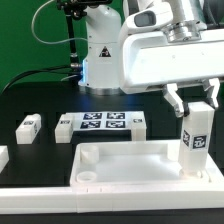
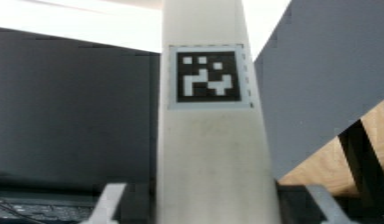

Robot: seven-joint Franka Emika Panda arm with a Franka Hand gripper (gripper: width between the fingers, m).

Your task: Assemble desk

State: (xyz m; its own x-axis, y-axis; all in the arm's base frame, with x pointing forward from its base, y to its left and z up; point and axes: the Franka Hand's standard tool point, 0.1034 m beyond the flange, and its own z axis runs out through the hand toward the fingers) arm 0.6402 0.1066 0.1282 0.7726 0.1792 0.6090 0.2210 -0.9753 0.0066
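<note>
assembly looks early: no leg can be seen fixed in the tabletop panel (image 1: 130, 160), which lies flat across the lower middle and lower right of the exterior view. its round socket (image 1: 86, 179) near the lower left corner is bare. the gripper (image 1: 193, 106) is clenched on one leg post (image 1: 195, 140), held upright at the exterior view's right with its lower end down at the panel's right corner. whether it sits in a socket there i cannot tell. the wrist view shows this post close up, its black-and-white tag (image 2: 207, 76) square to the camera in the upper middle of the frame.

by my reckoning this first leg has yet to be finished, and the others are left to do. three small tagged white blocks, likely those legs, lie on the dark table in the middle band of the exterior view. the far-left post (image 1: 28, 125) lies apart, the second post (image 1: 62, 127) just left of the marker board (image 1: 100, 122), and the third post (image 1: 138, 123) just right of it.

nothing stands between the held post and the corner. the panel's raised rim is close by it, and the arm's white body hides the table at the upper right.
</note>
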